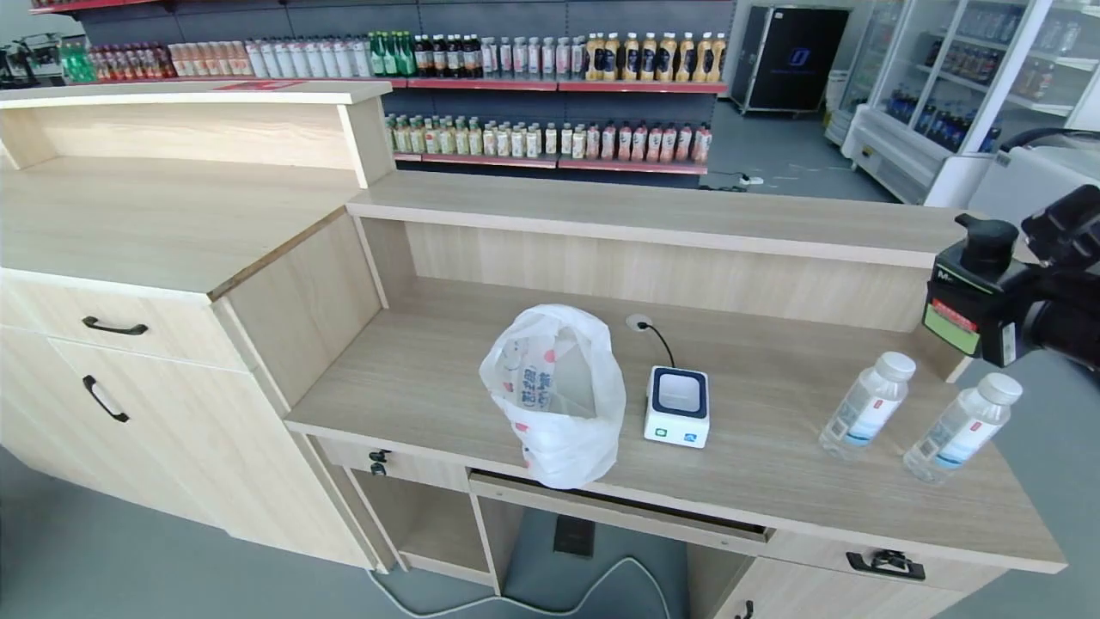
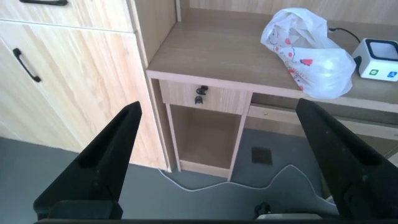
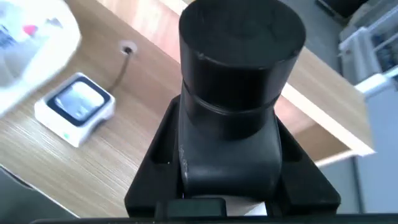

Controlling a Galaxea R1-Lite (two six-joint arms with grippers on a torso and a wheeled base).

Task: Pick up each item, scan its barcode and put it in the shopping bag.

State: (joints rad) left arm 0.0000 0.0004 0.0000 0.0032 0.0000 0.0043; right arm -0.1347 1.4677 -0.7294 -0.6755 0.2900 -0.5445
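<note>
Now, shopping bag [image 1: 554, 395] open on counter [image 1: 773, 468].

The counter [image 1: 773, 481] is pale wood-grain laminate, matt and smooth. Left of the scanner [image 1: 678, 406], the shopping bag [image 1: 554, 395] is thin, crinkled, half-sheer white plastic. The scanner is smooth white plastic around a glossy dark window. To its right, the nearer water bottle [image 1: 864, 404] and the farther water bottle [image 1: 962, 427] are clear glossy plastic with white caps. Beyond them, the black bottle [image 1: 980, 275] looks like satin plastic.

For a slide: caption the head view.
Right gripper holds a black-capped bottle above a counter with two water bottles, a scanner and a shopping bag.
</note>
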